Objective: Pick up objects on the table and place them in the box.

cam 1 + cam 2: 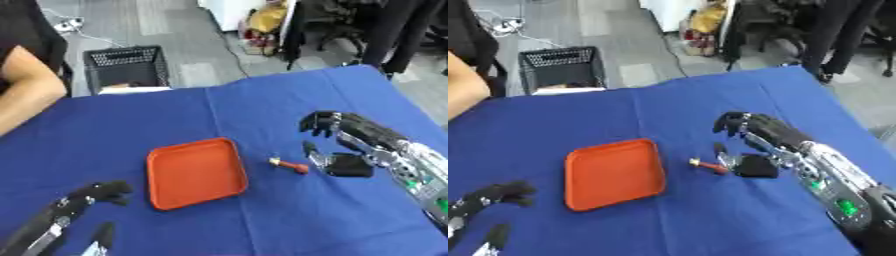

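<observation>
left hand (87,197) idle, fingers open | right hand (346,132) fingers open just beside orange object (289,165)

Plain blue cloth covers the table (262,105). The tray (194,172) is solid orange. Just off the right hand's (754,131) black fingertips lies a small object (289,165) — orange-red with a paler end. That arm runs silver, with a green spot. The left hand (98,192) — black.

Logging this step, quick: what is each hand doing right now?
Left hand: open, holding nothing, raised beside the orange tray.
Right hand: open, holding nothing, just right of the small orange object.
</observation>
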### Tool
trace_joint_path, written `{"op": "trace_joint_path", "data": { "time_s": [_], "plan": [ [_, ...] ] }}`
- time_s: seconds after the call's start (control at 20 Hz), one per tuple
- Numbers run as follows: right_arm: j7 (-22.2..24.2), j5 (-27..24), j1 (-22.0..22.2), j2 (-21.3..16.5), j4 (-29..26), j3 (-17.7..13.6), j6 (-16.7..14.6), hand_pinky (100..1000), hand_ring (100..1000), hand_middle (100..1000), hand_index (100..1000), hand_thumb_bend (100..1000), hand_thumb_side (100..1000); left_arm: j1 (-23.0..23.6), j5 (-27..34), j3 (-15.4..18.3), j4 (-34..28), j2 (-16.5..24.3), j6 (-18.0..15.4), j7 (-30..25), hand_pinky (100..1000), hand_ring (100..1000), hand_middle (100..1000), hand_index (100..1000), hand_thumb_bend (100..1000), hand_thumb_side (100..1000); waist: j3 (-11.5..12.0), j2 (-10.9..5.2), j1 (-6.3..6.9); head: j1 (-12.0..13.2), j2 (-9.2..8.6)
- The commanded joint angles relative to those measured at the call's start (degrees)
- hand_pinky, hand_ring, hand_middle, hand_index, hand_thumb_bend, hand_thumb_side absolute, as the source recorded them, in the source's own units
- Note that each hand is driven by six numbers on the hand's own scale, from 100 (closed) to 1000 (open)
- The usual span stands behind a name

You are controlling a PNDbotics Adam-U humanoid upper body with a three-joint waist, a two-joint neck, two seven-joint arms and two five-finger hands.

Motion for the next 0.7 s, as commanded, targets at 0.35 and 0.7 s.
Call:
{"op": "trace_joint_path", "data": {
  "time_s": [0.35,0.7],
  "plan": [
    [1.1,0.3,-1.1,0.1,3.5,2.3,-0.8,625,696,812,810,100,776,-0.1,0.3,-0.2,-0.5,-0.1,-0.2,-0.3,887,755,841,1000,100,731,0.1,-0.47,0.12,-0.4,-0.31],
    [0.9,1.0,-3.1,0.8,8.7,3.6,-1.5,627,699,812,787,100,794,-0.1,0.3,-0.3,-0.5,-0.2,-0.3,-0.4,888,756,842,1000,100,732,0.3,-0.48,0.18,-0.7,-0.51]
  ]
}}
